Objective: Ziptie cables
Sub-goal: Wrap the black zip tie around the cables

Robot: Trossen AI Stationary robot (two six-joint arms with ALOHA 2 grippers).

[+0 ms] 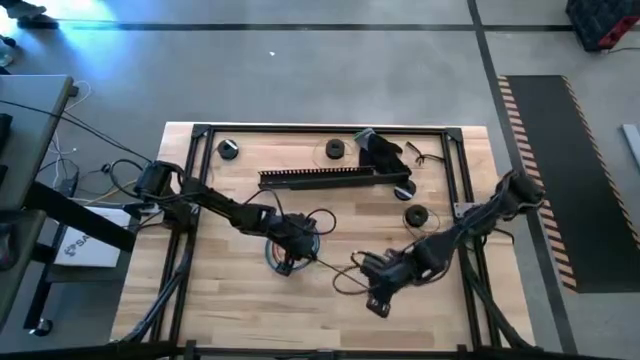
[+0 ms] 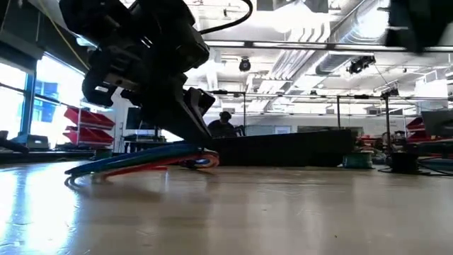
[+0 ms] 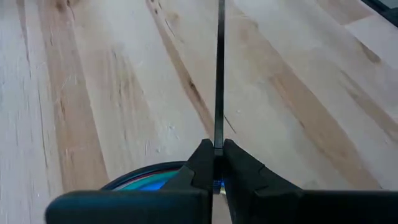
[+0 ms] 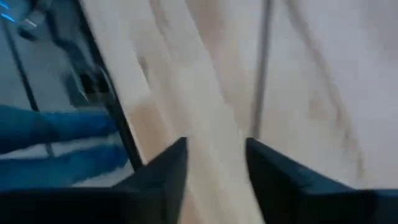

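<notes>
The cables [image 1: 279, 256] lie as a coloured coil of blue, orange and white loops at the table's middle; the low view shows them tilted, their right side raised off the wood [image 2: 141, 159]. My left gripper [image 1: 292, 246] stands right over the coil, shut on the ziptie [image 3: 219, 74], a thin dark strip that runs straight out ahead of the fingers. The coil's edge [image 3: 146, 179] shows just under the fingers. My right gripper [image 1: 378, 298] is nearer the table's front right, well above bare wood, open [image 4: 214, 146] with nothing between its fingers. My left gripper pinches the ziptie between its two fingertips, at a point [image 3: 219, 142] along the strip's length. The strip lies along the fingers and sticks out straight beyond them, over the table. Its other end is hidden behind the fingers.
A long black slotted duct [image 1: 330, 178] lies across the far middle. Small black rolls [image 1: 228, 149] [image 1: 334, 150] [image 1: 417, 215] and a black bundle [image 1: 385, 152] sit near it. A black frame rail [image 1: 461, 180] borders the table. Bare wood lies at the near left.
</notes>
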